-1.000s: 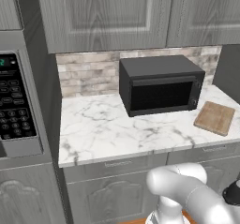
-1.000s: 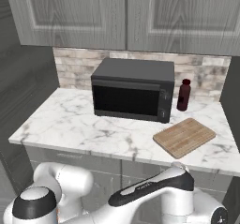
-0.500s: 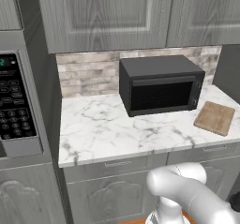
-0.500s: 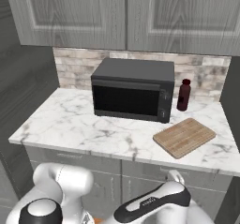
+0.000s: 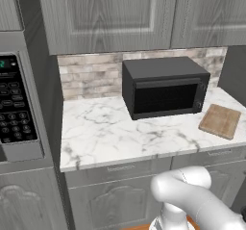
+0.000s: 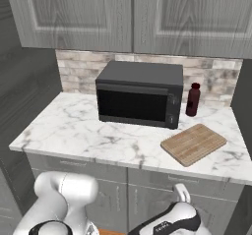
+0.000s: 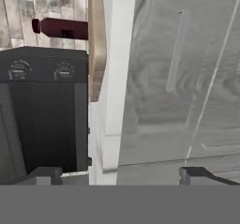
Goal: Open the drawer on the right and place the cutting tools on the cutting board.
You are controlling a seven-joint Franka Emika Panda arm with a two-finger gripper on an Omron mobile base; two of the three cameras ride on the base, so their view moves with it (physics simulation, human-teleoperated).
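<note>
The drawer on the right is shut, so the cutting tools are hidden. Its grey wood-grain front with a slim bar handle faces me in the rolled hand view. My gripper is open, its dark fingertips spread wide, a short way off the front and touching nothing. In the right base view the gripper pokes up just before that drawer front. The cutting board lies bare on the counter's right end, also seen as the cutting board and as a brown edge.
A black microwave stands mid-counter, with a dark red bottle to its right by the wall. A similar grey drawer front sits left of the right one. Wall cabinets hang above; a built-in microwave panel is at far left.
The arm has sunk lower in front of the cabinets, and the hand has come up before the right drawer front. Nothing on the counter has moved.
</note>
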